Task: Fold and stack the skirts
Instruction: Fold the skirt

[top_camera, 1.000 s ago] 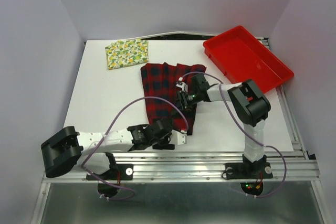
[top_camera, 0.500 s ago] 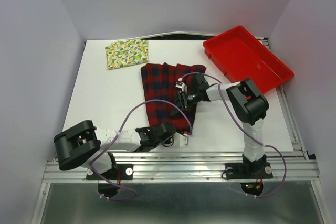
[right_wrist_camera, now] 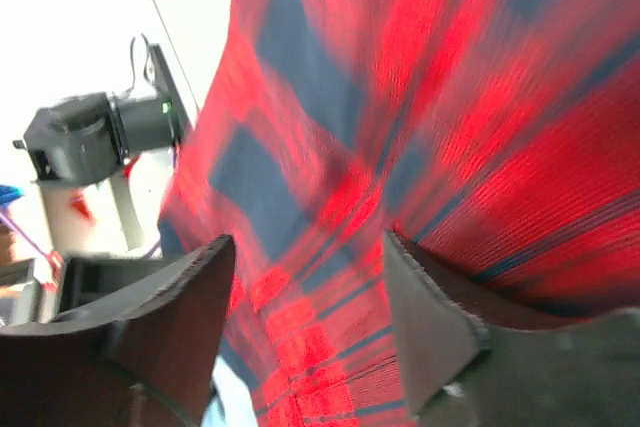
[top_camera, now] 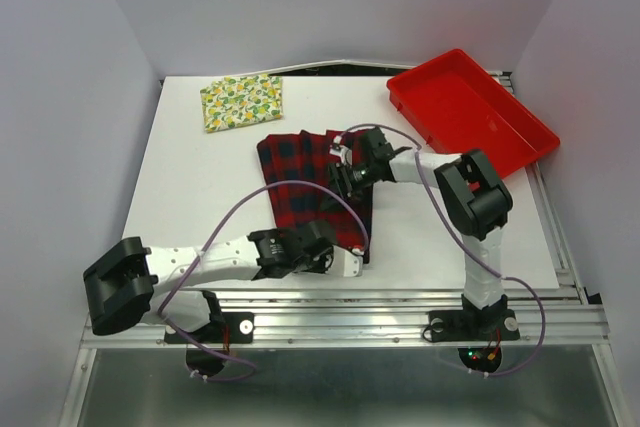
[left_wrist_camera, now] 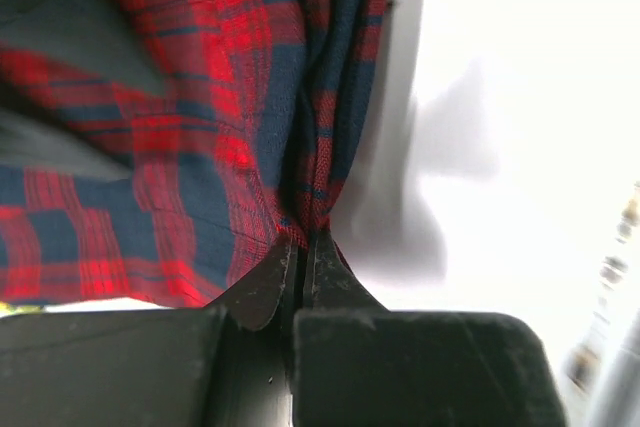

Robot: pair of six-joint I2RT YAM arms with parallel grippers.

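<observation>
A white table (top_camera: 200,187) fills the top view, walled in pale on three sides, with two arms working from its near edge. The left arm (top_camera: 215,265) lies low and nearly flat along that edge, its elbow out past the near-left corner and its forearm stretched rightward. The right arm (top_camera: 478,197) rises from its base at near right, bends at a raised elbow and sends its forearm leftward over the middle of the table. A red tray (top_camera: 470,112) sits angled at the far-right corner. The plaid skirt (top_camera: 300,187) lies spread in the middle, its far edge bunched beneath the right wrist and its near hem close to the table's front edge. The lemon skirt (top_camera: 242,101) rests folded by the far edge at left, well apart from the plaid one. Bare tabletop runs along the plaid skirt's left side and, more narrowly, on its right toward the tray. The left gripper (left_wrist_camera: 300,247) is pinched together on the plaid skirt's near-left corner, a ridge of cloth gathered between its tips. The right gripper (right_wrist_camera: 305,252) hangs with jaws spread apart, plaid cloth filling the view beyond the gap and not clamped.
</observation>
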